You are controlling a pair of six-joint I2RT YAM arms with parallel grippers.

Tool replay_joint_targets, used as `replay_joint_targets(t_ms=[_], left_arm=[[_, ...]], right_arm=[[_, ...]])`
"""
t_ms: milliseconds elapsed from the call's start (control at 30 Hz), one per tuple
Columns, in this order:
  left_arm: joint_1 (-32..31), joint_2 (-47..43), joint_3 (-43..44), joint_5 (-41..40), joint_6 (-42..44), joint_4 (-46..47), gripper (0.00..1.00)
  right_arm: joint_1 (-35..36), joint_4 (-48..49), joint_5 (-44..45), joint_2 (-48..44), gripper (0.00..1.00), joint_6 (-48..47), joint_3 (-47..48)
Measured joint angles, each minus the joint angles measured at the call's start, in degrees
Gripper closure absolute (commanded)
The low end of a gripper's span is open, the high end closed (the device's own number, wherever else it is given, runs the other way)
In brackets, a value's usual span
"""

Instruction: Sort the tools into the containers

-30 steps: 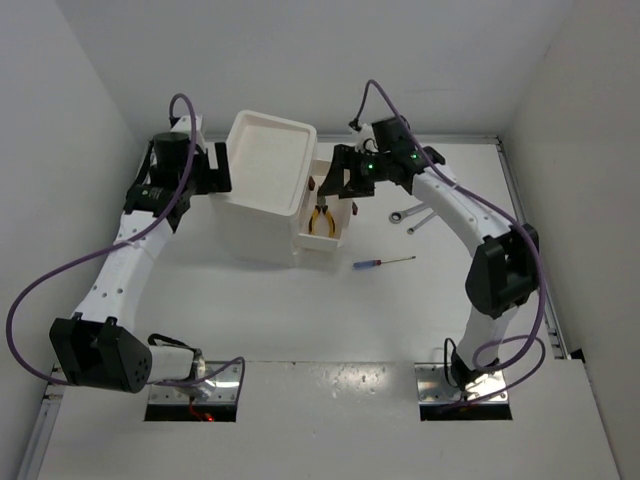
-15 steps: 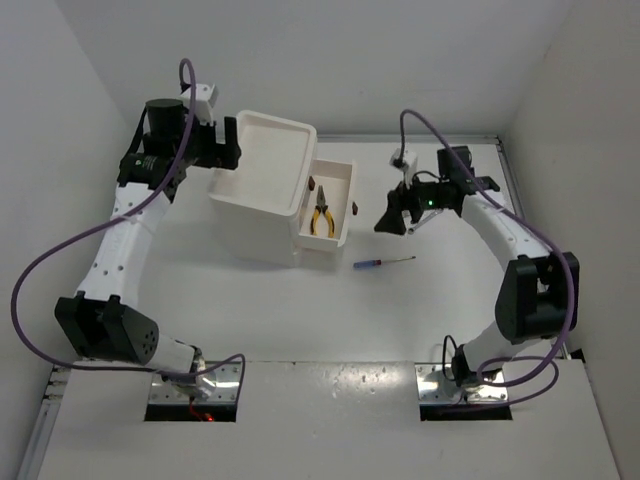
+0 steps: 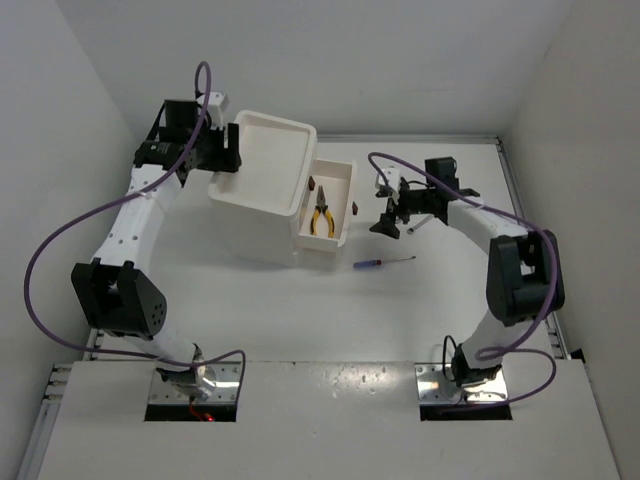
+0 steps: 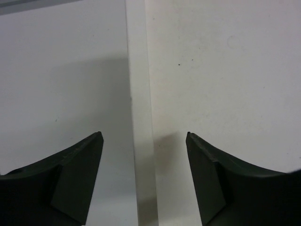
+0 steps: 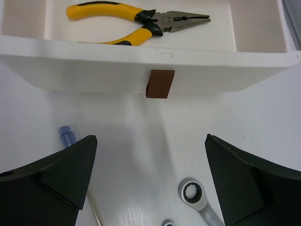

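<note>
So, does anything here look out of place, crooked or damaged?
Nothing is spilled or damaged. The cabinet sits slightly turned against the edges of the table, and its drawer stands pulled out with only the yellow-handled pliers inside. The screwdriver lies loose on the table, unsorted.

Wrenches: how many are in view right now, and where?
2. One wrench lies on the table beneath the right gripper, before the open drawer, ring end showing; the second wrench barely peeks in beside it at the wrist view's bottom edge.
</note>
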Motion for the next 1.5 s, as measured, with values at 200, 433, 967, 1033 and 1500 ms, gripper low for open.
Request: replay_joint_targets(t_ms=[200, 433, 967, 1033, 1500], left_arm=[[0.0, 0.1, 0.1, -1.4, 0.0, -0.5, 0.61], [-0.1, 0.1, 0.0, -1.4, 0.1, -0.5, 0.82], [0.1, 0.0, -0.9, -1.0, 0.8, 0.9, 1.0], [0.3, -0.1, -1.2, -0.7, 1.0, 1.3, 1.0], [-0.1, -1.1, -3.3, -0.1, 1.6, 3.7, 1.0]], right_arm=[[0.4, 2.5, -2.0, 8.0, 0.0, -0.9, 4.7], [2.7, 10.7, -4.3, 10.2, 0.0, 4.1, 5.0], [4.8, 14.9, -6.0, 17.5, 0.0, 16.9, 11.1], [5.3, 15.9, -6.0, 18.0, 0.0, 18.0, 11.6], [9.5, 19.5, -5.2, 20.1, 0.0, 21.5, 15.7]])
